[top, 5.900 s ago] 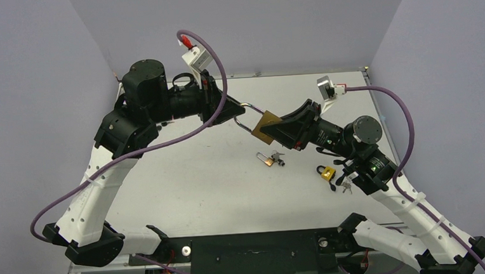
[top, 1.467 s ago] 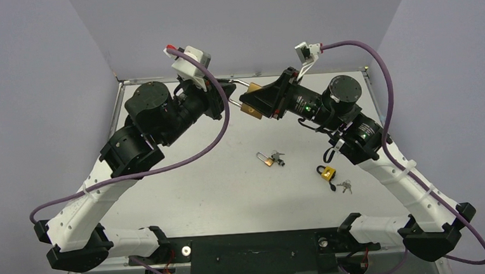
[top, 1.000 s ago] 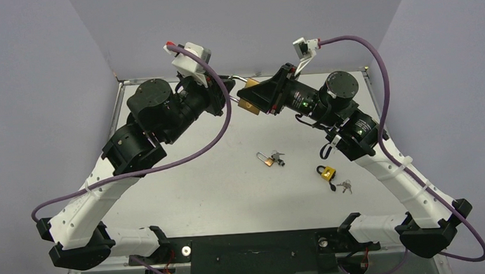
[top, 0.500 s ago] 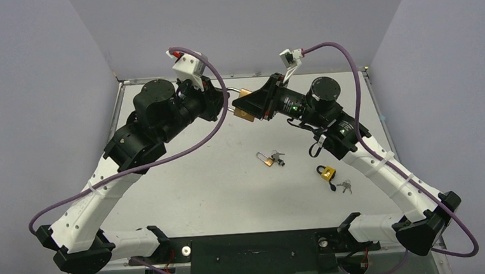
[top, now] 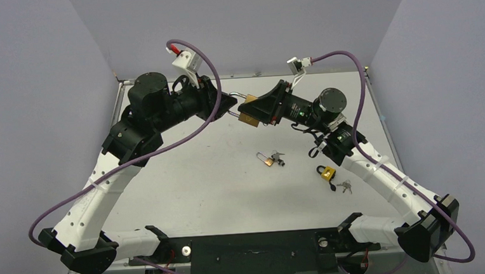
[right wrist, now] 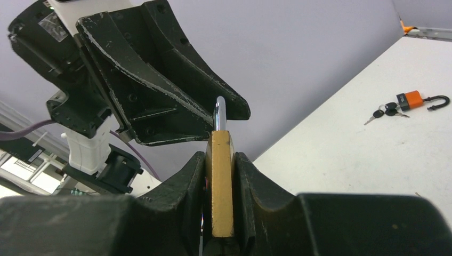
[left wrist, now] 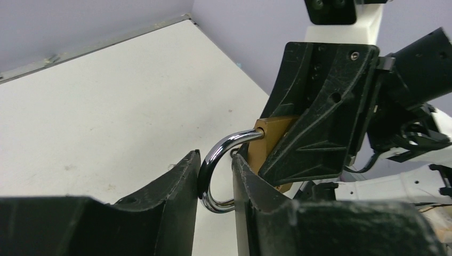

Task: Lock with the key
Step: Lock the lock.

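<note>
For certain: held the padlock (top: pixel 247 114) aloft over the far part of the table (top: pixel 186 191), and clamped its brass body flat between the jaws of the right gripper (right wrist: pixel 219 157). Pointed the shackle (left wrist: pixel 202 181) at the left gripper (left wrist: pixel 216 160) and threaded it between the fingers (left wrist: pixel 176 186). Found those jaws narrowly apart, one on each side of the steel loop. Could not tell whether pressing on it or merely flanking it. Could not tell either whether the shackle's free end sat home in the body, hidden as it was behind a finger. Spotted a key ring at the held padlock in the top view.

Judged the task no more than partway. Padlock raised and steadied between both arms, and possibly pushed shut. Key turn not yet made, by every sign.

Further out, noted a small padlock (top: pixel 266 160) with a key bunch near the table's middle. Noted also an orange padlock (top: pixel 327 172), open, with keys (top: pixel 344 185) just beside it, nearer the right arm. Reckoned the proper key was already at the held padlock.
</note>
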